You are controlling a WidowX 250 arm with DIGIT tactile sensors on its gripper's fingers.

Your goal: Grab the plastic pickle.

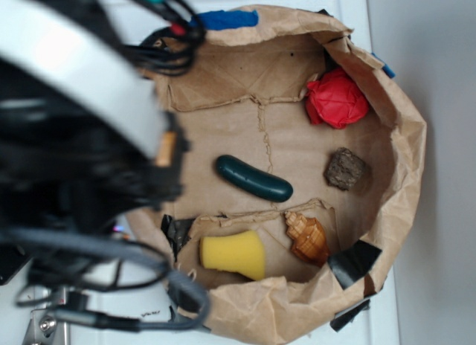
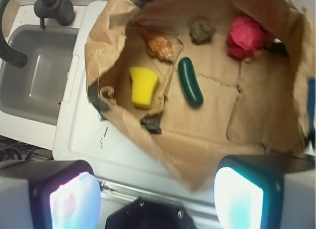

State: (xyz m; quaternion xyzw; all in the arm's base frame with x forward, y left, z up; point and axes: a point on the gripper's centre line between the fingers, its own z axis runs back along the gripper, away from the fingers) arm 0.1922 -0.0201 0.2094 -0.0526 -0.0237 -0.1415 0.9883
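My fingers (image 2: 74,199) stand spread wide apart, gripping nothing, above the near edge of the brown paper bag (image 2: 197,155). The plastic pickle (image 2: 190,82) lies on the bag's floor, well apart from me, beside the yellow sponge (image 2: 143,86); a brown, perhaps shell-like piece (image 2: 160,46) sits just beyond.

Bag (image 2: 123,115): lies open on the surface (image 2: 84,135), right of the sink (image 2: 34,86).
Pickle (image 2: 190,82): mid-bag.
Sponge (image 2: 143,87): left of pickle.
Shell (image 2: 160,46): behind sponge.
Rock (image 2: 202,30), crumpled ball (image 2: 245,37): behind pickle.

A white countertop (image 2: 123,155) adjoins a grey sink (image 2: 34,66) with a dark faucet (image 2: 49,7).
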